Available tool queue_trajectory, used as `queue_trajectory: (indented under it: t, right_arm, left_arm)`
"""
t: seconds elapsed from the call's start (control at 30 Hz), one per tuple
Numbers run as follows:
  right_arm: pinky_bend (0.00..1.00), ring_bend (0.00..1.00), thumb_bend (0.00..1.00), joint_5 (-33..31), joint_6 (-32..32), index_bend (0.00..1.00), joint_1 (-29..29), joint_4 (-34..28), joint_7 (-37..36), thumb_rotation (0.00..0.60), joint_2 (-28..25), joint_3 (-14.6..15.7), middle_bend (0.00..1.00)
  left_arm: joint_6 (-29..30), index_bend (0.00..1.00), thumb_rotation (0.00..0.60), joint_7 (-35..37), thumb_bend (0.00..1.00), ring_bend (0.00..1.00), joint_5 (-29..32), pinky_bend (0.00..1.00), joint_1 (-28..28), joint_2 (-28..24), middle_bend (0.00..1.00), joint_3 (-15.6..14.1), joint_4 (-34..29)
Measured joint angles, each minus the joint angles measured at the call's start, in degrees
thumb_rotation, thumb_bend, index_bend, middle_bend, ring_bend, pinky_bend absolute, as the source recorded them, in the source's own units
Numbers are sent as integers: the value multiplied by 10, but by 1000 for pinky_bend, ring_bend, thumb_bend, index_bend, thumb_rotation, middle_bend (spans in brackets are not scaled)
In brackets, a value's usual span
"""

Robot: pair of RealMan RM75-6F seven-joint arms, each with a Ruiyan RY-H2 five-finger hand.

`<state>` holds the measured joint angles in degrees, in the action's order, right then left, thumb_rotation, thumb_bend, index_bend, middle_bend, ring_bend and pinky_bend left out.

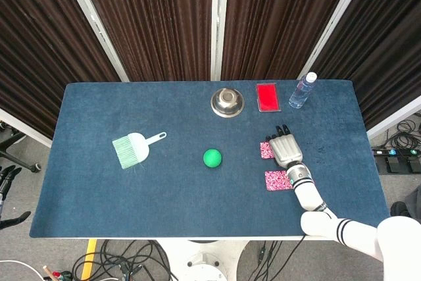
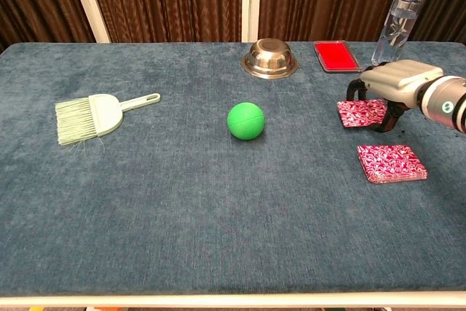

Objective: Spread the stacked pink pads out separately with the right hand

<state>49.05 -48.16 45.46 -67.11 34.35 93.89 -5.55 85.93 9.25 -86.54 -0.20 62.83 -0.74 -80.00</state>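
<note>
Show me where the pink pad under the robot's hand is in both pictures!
Head view: the pink pad peeks out at the left of the right hand, right of centre.
Chest view: the same pad lies far right, beneath the hand.
Shared landmark: the green ball sits to the pad's left in both.

The table (image 2: 145,202) carries two pink pads (image 2: 392,162) (image 2: 359,112), one green ball (image 2: 246,120), one metal bowl (image 2: 269,59), one red case (image 2: 336,56), one water bottle (image 2: 397,23) and one pale green brush (image 2: 98,115).
</note>
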Motion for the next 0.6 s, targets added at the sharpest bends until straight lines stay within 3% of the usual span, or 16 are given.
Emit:
queue_trajectory:
  t: [0.13,0.27,0.4,0.6]
  right_arm:
    - [0,0,142,5,8,47,1,0,-4,600,0,0,127]
    - [0,0,122,-8,10,0,2,-9,9,600,-7,0,65]
    - [0,0,120,-13,3,0,2,-34,13,600,-19,-3,76]
    - [0,0,120,16,-33,17,-11,-106,1,600,-57,-5,169]
  left_arm:
    - [0,115,600,4,0,14,-1,198,1,1,74,0,4]
    - [1,116,600,5,0,14,-2,198,1,2,74,-1,5]
    - [2,116,600,5,0,14,-3,198,1,1,74,0,3]
    - [-1,116,600,4,0,14,-4,198,0,1,74,0,1]
